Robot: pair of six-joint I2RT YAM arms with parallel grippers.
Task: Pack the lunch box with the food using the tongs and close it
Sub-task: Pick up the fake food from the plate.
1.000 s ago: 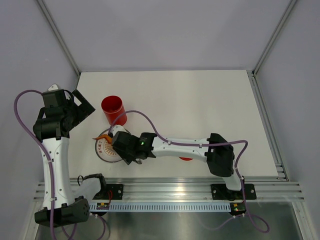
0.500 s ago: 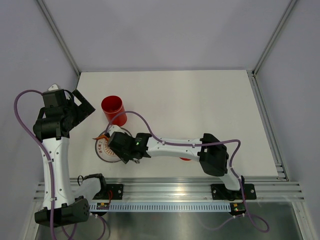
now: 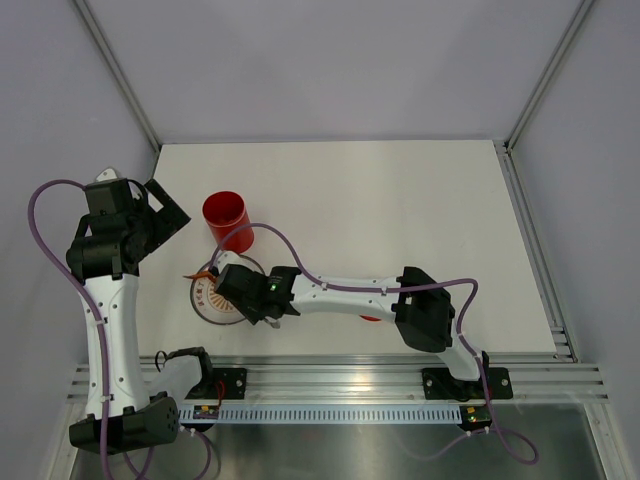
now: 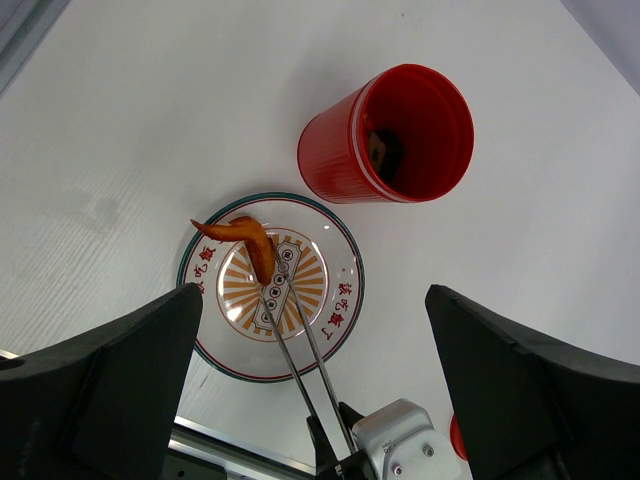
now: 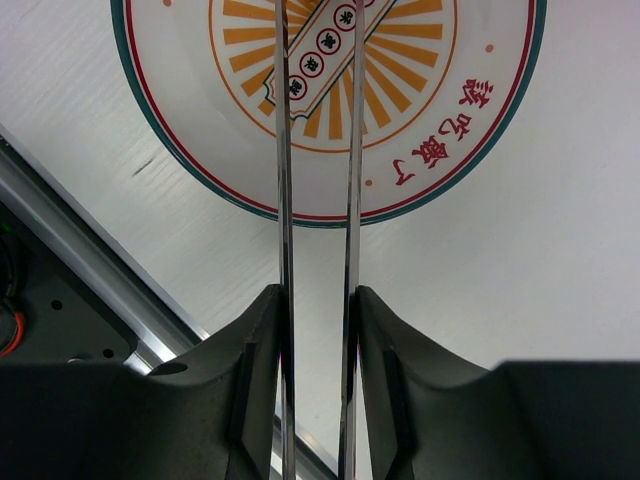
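The red lunch box (image 3: 227,220) stands upright and uncovered beyond the plate, with a dark food piece (image 4: 384,150) inside it. An orange shrimp-like food piece (image 4: 242,235) lies across the plate's far-left rim. My right gripper (image 5: 318,300) is shut on the silver tongs (image 5: 283,190), one arm against each finger. The tongs (image 4: 293,335) reach over the plate, and their tips meet the orange piece's near end. I cannot tell whether they pinch it. My left gripper (image 4: 320,400) hangs high above the scene, wide open and holding nothing.
The clear plate with the orange pattern (image 3: 200,305) sits near the table's front-left edge (image 5: 500,130). The red lid (image 3: 372,318) lies mostly hidden under my right arm. The aluminium rail (image 3: 330,380) runs along the near edge.
My right arm has shifted a little to the left over the plate, and its fingers have squeezed the tongs narrower. The left arm has not moved.
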